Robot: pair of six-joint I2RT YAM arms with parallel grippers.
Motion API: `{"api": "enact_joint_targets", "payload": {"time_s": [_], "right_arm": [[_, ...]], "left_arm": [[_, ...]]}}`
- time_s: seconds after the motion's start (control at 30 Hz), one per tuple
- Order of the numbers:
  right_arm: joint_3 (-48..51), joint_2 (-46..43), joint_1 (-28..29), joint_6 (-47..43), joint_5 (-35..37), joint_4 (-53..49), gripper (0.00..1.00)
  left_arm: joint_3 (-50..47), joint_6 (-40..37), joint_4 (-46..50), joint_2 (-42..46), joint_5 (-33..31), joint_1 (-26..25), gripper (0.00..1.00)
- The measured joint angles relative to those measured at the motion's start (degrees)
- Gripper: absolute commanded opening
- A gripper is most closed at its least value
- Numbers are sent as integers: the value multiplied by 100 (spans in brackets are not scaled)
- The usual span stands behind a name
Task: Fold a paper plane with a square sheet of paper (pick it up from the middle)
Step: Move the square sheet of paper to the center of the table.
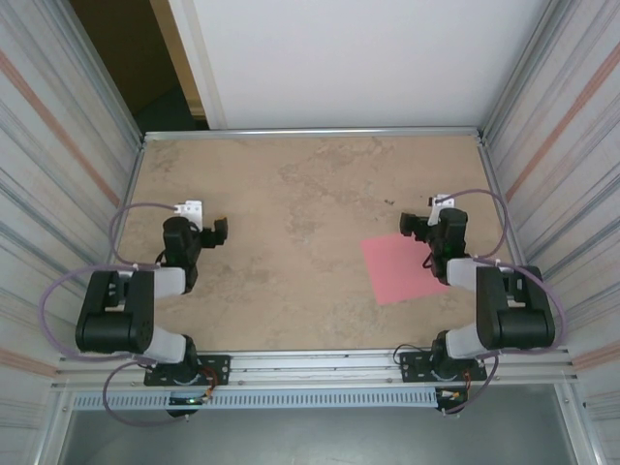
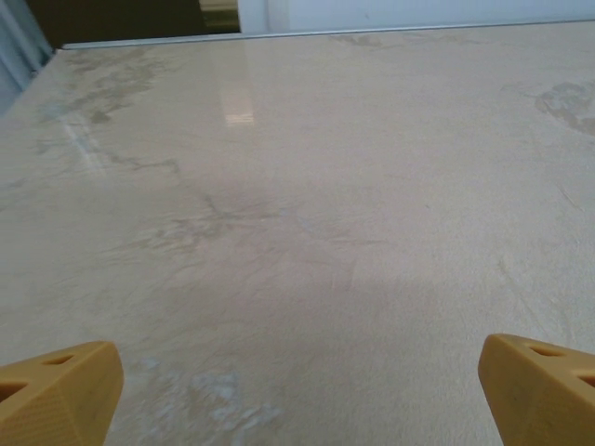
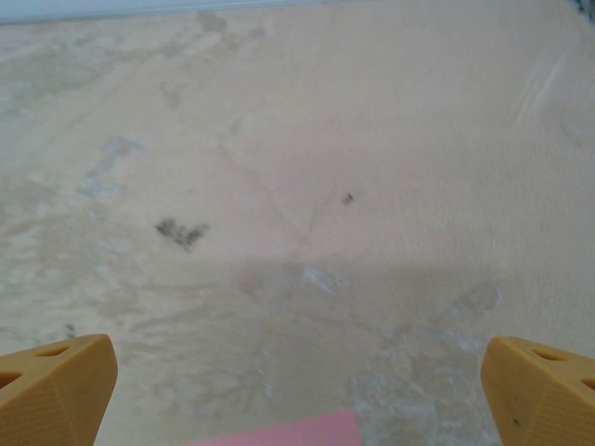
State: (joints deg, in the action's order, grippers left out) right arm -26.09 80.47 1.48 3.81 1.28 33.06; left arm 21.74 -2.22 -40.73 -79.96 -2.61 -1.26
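Left gripper (image 2: 297, 395) fingers spread wide, nothing between them, above the table (image 1: 300, 184). Right gripper (image 3: 297, 395) likewise spread, empty. Pink square sheet of paper (image 1: 399, 270) lies flat on the table's right side, partly beneath the right arm, its far edge just short of the right gripper.

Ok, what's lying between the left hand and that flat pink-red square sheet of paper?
Nothing: the top external view shows bare beige tabletop from the left hand to the pink-red square sheet of paper.
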Motion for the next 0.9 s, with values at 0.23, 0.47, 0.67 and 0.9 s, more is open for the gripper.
{"api": "enact_joint_targets", "payload": {"time_s": [0.23, 0.47, 0.67, 0.9], "right_arm": [[-1067, -813, 319, 522, 173, -1714, 99], [-2218, -855, 269, 1963, -258, -3936, 99], [-2350, -546, -125, 2898, -1056, -5375, 97], [-1937, -103, -254, 3377, -1611, -5958, 88]], "left_arm": [[678, 992, 1952, 1471, -411, 0, 99], [1873, 2238, 3781, 1565, 302, 0, 99], [2015, 3101, 4081, 1071, 1622, -188, 98], [2013, 4481, 3357, 291, 2649, -909, 94]]}}
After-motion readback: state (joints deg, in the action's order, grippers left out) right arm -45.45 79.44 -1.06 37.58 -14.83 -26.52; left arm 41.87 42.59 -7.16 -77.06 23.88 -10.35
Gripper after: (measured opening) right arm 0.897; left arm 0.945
